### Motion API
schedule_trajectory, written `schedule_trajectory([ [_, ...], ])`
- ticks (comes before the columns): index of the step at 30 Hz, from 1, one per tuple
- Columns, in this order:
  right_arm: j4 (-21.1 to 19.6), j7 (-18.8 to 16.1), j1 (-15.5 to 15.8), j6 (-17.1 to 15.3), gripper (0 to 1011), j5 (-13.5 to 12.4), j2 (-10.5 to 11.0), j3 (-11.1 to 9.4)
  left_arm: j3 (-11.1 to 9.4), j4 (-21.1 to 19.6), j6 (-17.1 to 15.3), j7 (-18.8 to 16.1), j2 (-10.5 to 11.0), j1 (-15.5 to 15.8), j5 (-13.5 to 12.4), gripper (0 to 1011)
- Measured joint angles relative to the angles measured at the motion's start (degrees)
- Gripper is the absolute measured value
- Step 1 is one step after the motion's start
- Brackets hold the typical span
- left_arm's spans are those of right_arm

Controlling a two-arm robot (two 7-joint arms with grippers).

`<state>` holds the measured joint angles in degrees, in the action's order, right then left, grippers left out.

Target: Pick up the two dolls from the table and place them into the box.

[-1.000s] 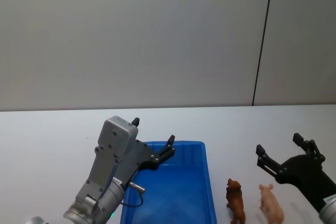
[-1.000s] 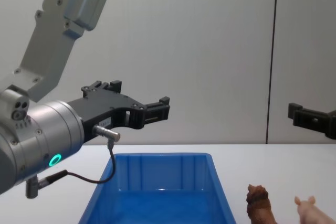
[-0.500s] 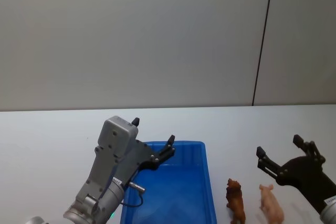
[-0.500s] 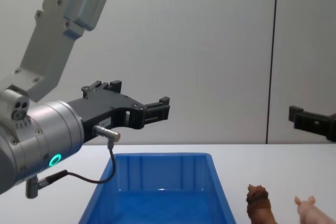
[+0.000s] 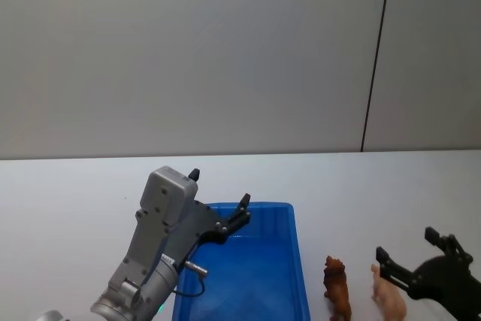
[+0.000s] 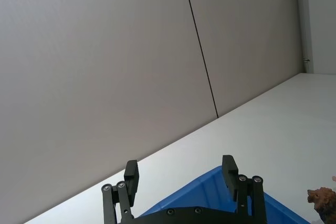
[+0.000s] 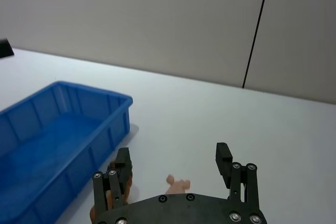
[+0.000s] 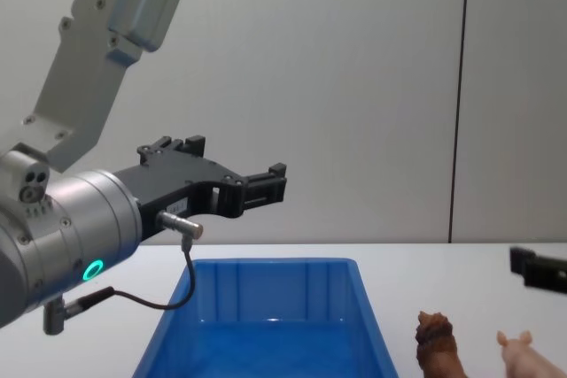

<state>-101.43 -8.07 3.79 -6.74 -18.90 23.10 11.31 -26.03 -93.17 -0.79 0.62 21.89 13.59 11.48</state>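
Hovering my spread right hand (image 5: 407,243) over the pig (image 5: 389,300) on the surface (image 5: 361,186), just beside the brown animal (image 5: 337,289) right of the box (image 5: 297,261), I am risking knocking that neighbour over, my spread left hand (image 5: 219,187) idling above the box.

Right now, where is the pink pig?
In the head view, the pink pig stands on the table, right of the brown animal, beneath the open right end effector.
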Motion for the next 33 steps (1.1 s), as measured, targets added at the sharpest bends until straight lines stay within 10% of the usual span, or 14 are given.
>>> schedule_trajectory([
  [14,1.96,-2.48,1.92,-4.65,1001,-1.14,2.08,-0.72,0.00,0.00,0.00,0.00,0.00,0.00,0.00,1001],
  [33,9.32,-5.20,-1.17,-8.65,912,-0.20,-0.42,0.99,0.00,0.00,0.00,0.00,0.00,0.00,0.00,1001],
])
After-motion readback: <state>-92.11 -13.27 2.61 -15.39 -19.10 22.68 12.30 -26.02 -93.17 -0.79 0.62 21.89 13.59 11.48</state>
